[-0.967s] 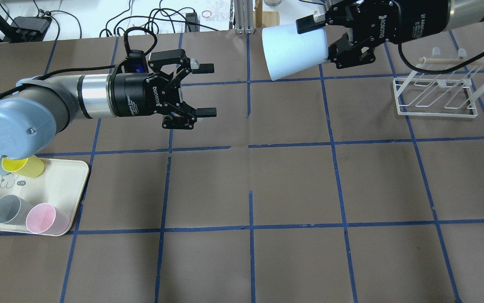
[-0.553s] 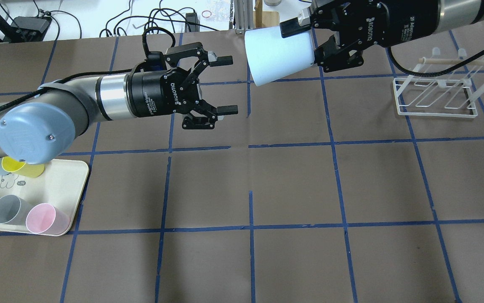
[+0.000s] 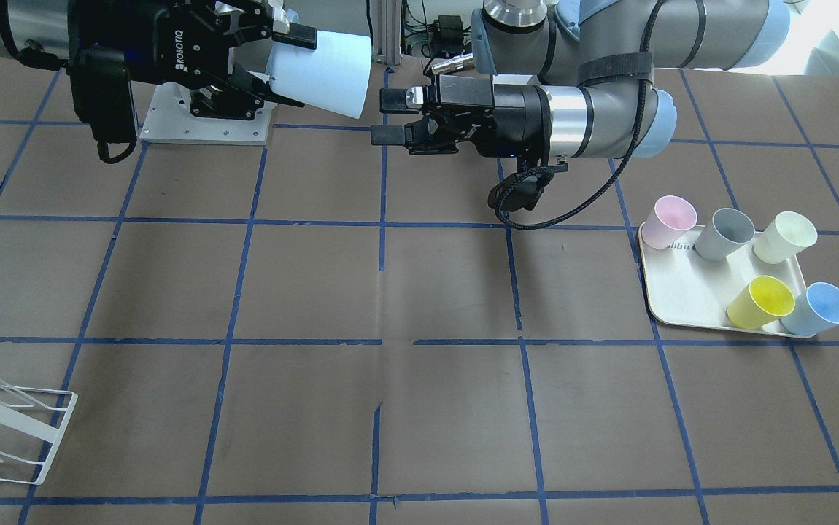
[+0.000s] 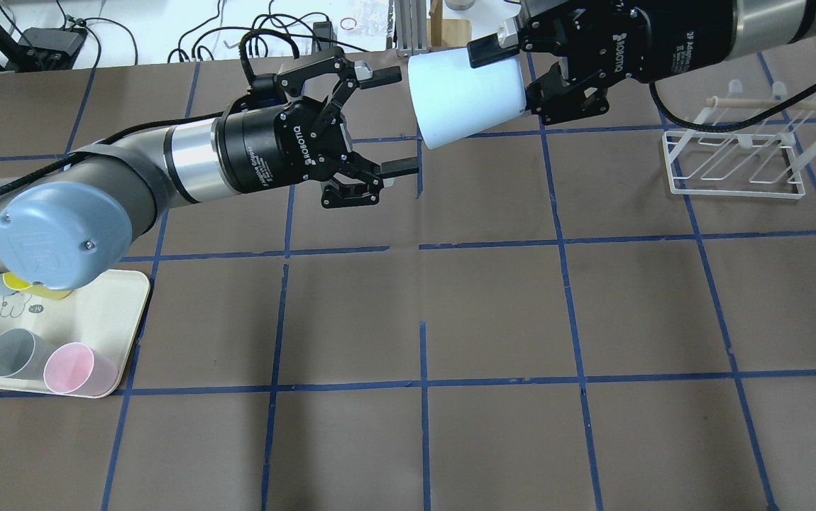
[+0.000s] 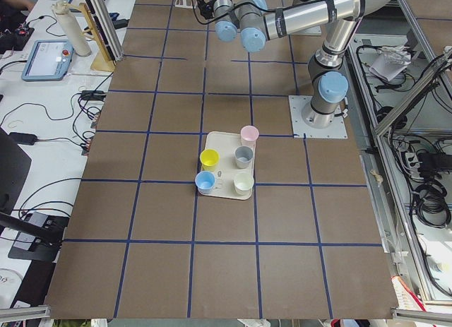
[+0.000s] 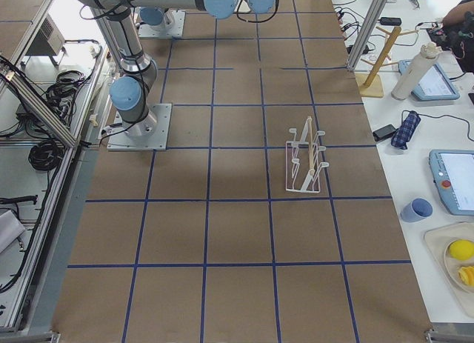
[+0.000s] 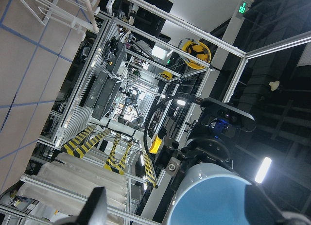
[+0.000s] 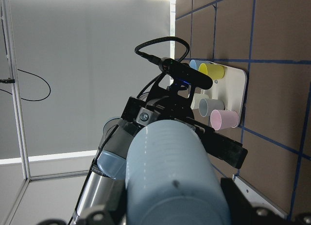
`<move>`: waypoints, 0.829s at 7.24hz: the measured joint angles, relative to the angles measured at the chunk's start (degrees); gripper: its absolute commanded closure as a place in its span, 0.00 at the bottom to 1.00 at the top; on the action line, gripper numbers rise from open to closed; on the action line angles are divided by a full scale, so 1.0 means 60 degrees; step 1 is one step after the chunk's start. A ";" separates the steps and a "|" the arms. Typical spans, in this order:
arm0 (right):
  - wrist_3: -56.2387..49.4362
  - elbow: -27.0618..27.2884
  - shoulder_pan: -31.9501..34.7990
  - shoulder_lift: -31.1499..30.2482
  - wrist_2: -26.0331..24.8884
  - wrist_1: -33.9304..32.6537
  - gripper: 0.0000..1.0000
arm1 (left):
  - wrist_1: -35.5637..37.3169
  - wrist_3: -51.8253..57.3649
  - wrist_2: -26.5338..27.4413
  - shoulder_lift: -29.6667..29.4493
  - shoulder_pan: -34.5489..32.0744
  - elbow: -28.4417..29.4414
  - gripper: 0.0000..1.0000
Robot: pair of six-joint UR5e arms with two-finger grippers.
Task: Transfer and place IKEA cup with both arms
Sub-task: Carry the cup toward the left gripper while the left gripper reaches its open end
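**Fingers (image 4: 399, 169) spreading wide for a mid-air cup (image 4: 461, 96) hand-over**

The left gripper (image 4: 394, 121) is standing fully open and empty. Its tips are hovering just beside the mouth of the cup without touching it. The right gripper (image 4: 514, 74) is clamping the narrow base end, with one finger lying along the outer wall. The cup is hanging sideways in the air above the far middle of the table (image 4: 493, 305), and its blue inside is facing the left gripper, as the left wrist view is showing.

Judging by its look, the cup is light, thin-walled plastic, stiff enough to keep its shape but probably flexing at the rim under a hard squeeze. Its smooth, tapering sides are inviting fingers to slide along the wall, so a moderate grip is looking wisest. The free band of wall just behind the rim is offering the best hold, taken across the full width and clear of the right gripper's finger. The left jaws are appearing only slightly wider than the mouth, so centring is mattering.

Well apart from all this, a tray (image 4: 106, 312) is carrying other cups (image 4: 74, 369) on the left and a white rack (image 4: 734, 162) is sitting on the right.
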 measured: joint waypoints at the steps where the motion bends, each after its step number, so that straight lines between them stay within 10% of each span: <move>1: 0.0001 0.0001 0.0000 0.0000 0.0007 -0.0015 0.51 | -0.0004 0.0032 -0.0012 0.0007 -0.0126 -0.0008 0.00; 6: 0.0002 0.0001 0.0015 -0.0010 0.0005 -0.0010 0.49 | 0.0085 0.0196 -0.0019 0.0205 -0.0668 -0.0196 0.57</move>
